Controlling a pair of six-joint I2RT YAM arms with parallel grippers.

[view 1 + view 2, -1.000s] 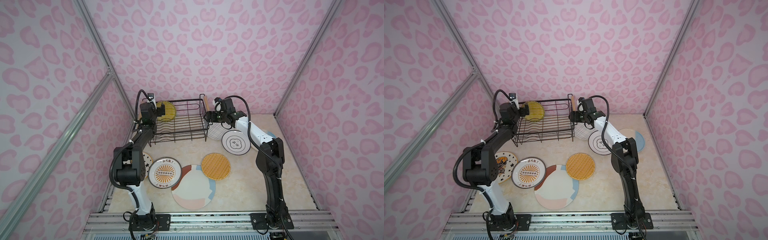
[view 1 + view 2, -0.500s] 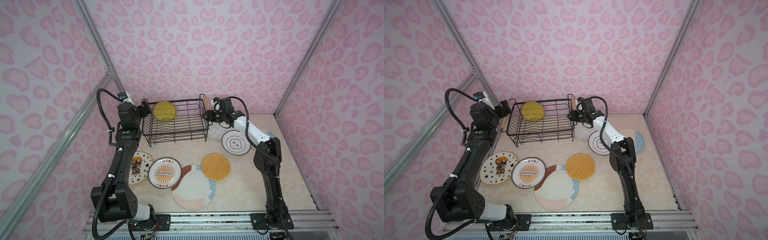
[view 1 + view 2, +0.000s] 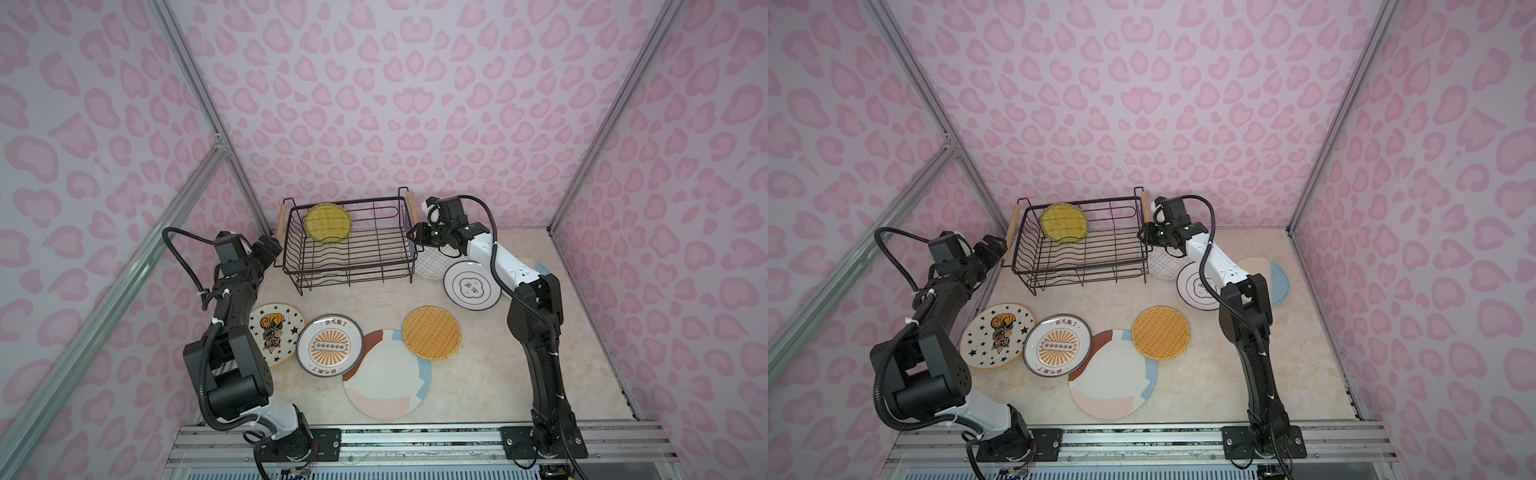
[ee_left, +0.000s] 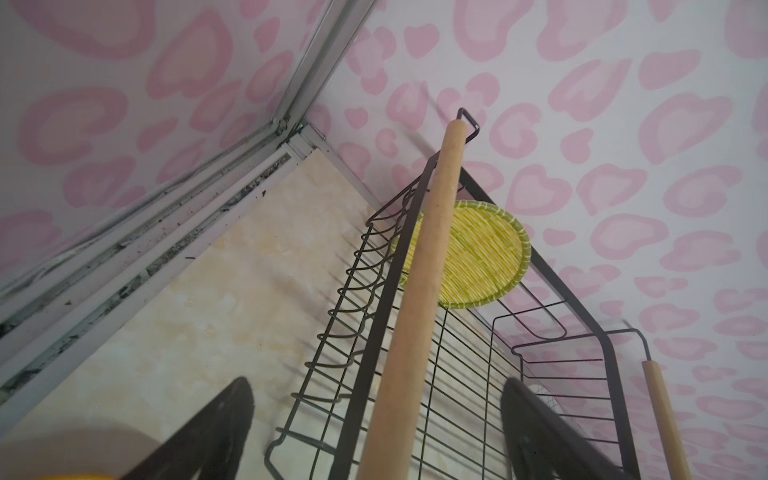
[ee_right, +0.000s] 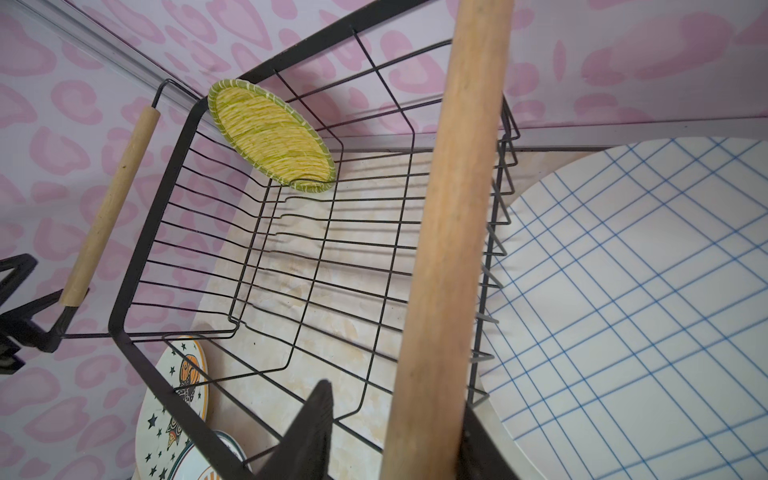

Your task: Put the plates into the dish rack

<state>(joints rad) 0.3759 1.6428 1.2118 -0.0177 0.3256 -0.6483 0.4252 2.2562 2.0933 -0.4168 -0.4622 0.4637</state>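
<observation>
In both top views the yellow-green weave plate [image 3: 328, 222] stands on edge in the far-left corner of the dish rack [image 3: 353, 266]. It is now free of the left pincer [image 3: 266, 249], which was beside it a second ago and has since drawn back to the rack's left end. The right pincer [image 3: 415, 237] sits at the rack's right end. Seven plates lie flat on the table [image 3: 478, 374]. The star plate [image 3: 276, 332], sunburst plate [image 3: 330, 345], pastel plate [image 3: 386, 374] and orange weave plate [image 3: 431, 332] are near. The grid plate [image 3: 432, 266], flower plate [image 3: 471, 286] and blue-cream plate [image 3: 1277, 278] are at the right.

In the left wrist view, the left handle [image 4: 415, 291] runs between the spread fingers, and neither is seen touching it.

In the right wrist view, the jaws have narrowed around the right handle [image 5: 449, 228]. A gap still shows on one side, so nothing is pinched yet.

One plate is loaded. Both arms seem to be taking the rack by its handles, perhaps to shift it.
</observation>
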